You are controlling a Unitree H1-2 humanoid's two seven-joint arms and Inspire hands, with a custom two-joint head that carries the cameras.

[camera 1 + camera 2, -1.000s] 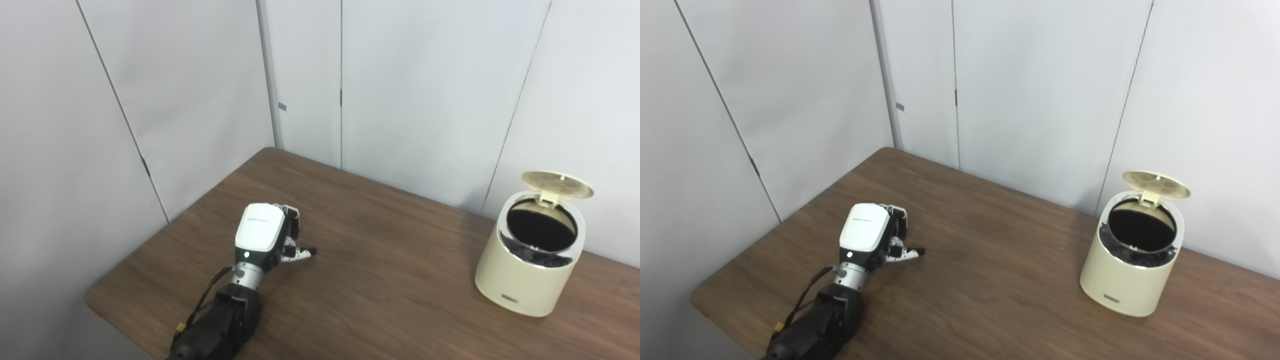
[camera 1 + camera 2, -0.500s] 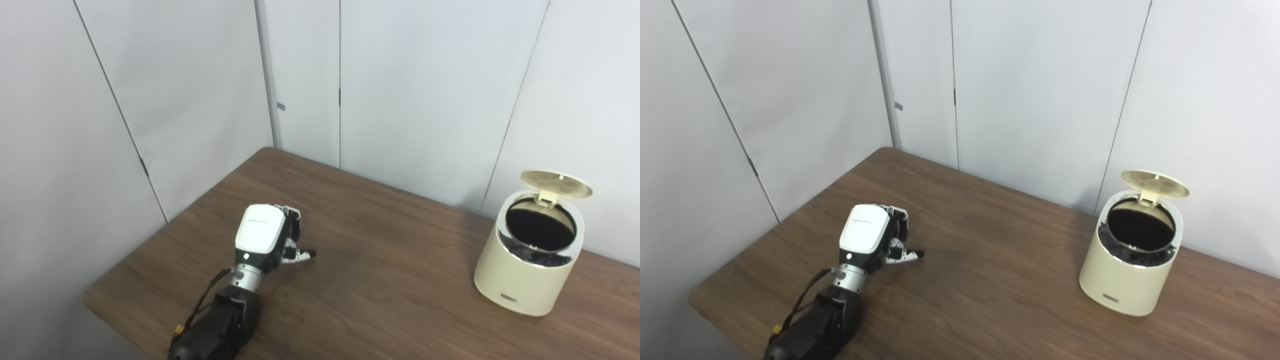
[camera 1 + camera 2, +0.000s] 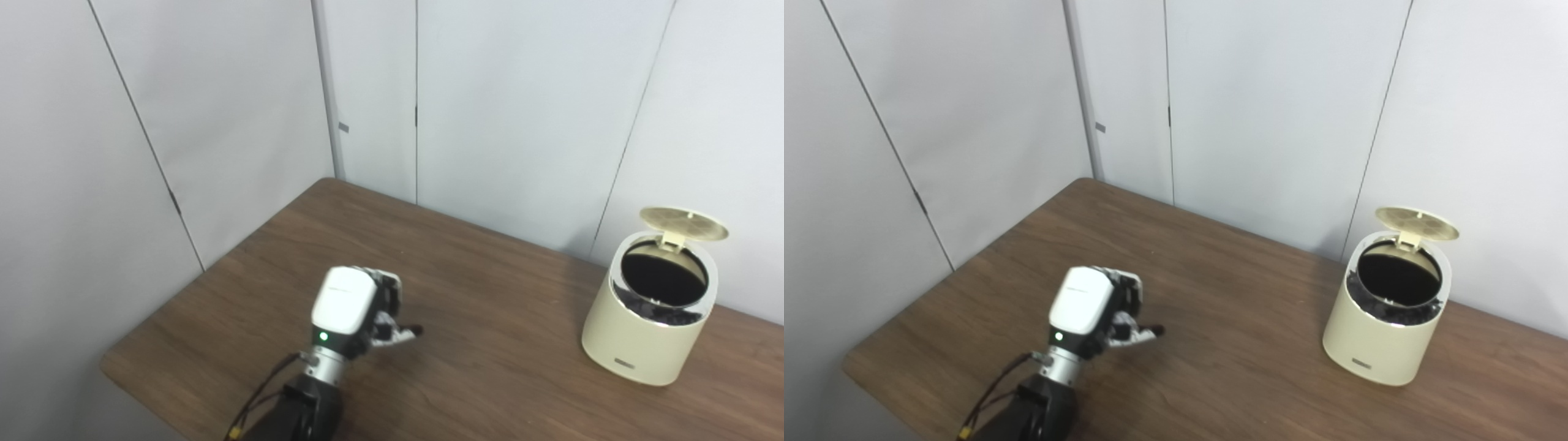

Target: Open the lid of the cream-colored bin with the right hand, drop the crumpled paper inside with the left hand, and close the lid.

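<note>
Left hand [image 3: 358, 306] over the near-left part of the table [image 3: 490, 343], fingers curled under; whether they hold the crumpled paper, cannot tell. Cream-colored bin [image 3: 650, 331] stands far right, well apart, lid [image 3: 683, 216] raised. Right hand out of view.

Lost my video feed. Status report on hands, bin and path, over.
Left hand over table, fingers curled; paper not visible in it. Right hand out of view. Cream-colored bin lid up. Path clear.

Left hand [image 3: 352, 303]: back plate facing up, fingers [image 3: 389, 288] curled under, thumb extended sideways; forearm enters from the bottom edge.
</note>
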